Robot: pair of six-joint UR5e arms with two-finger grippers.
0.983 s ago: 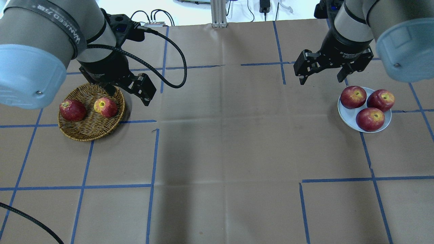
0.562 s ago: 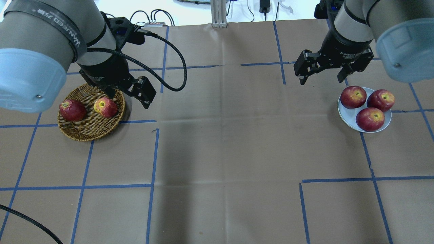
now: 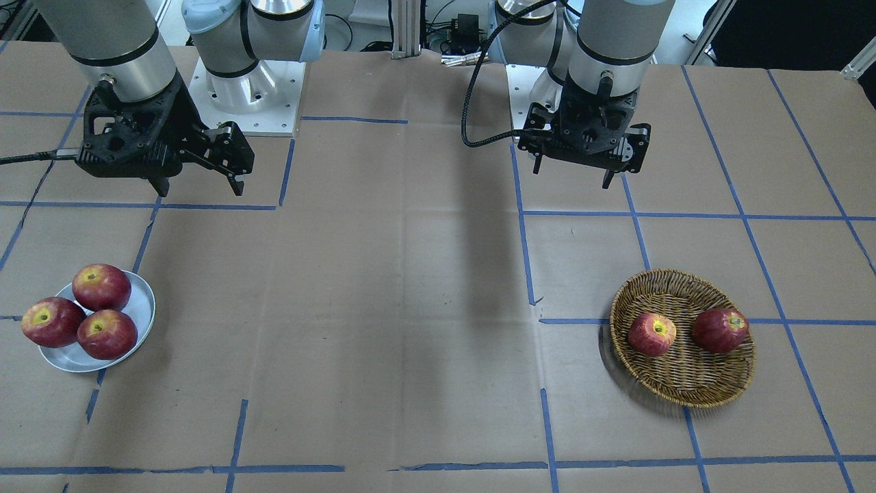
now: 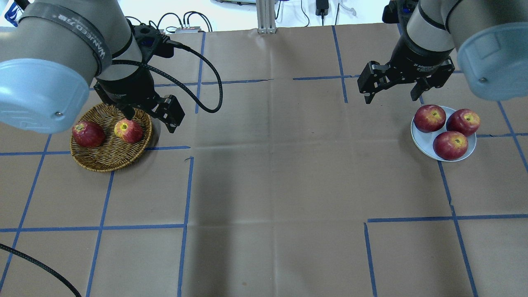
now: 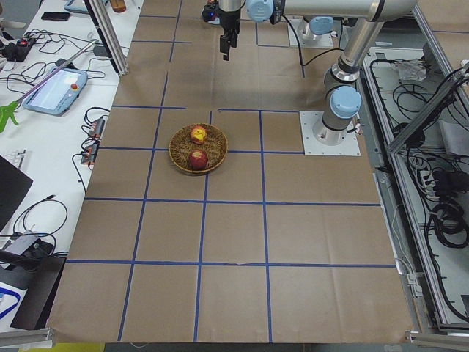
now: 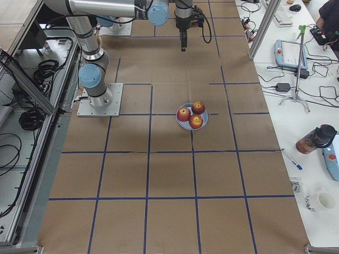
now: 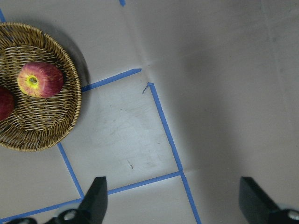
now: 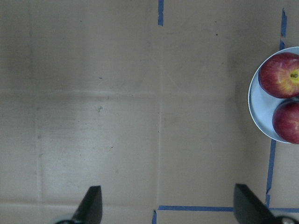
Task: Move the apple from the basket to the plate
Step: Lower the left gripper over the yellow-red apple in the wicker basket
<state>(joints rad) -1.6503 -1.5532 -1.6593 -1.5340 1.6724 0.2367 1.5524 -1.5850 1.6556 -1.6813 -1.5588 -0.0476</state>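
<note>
The left gripper [image 4: 150, 119] is hovering, jaws spread wide and empty, high above the table, behind and to the right of the basket [image 4: 111, 165], probably lining up on the apple [image 4: 128, 130] lying inside beside a darker apple [image 4: 88, 134]. The right gripper [image 4: 390, 98], equally wide, is waiting near the plate [image 4: 427, 142].

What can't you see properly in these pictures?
- Overhead view: the back rim of the basket is hidden by the left claw.
- Left wrist view: the darker apple is cut off by the left edge.
- Right wrist view: the plate is cut off by the right edge; only two apples show.
- Exterior right view: the right claw is too small to tell open or shut.
</note>
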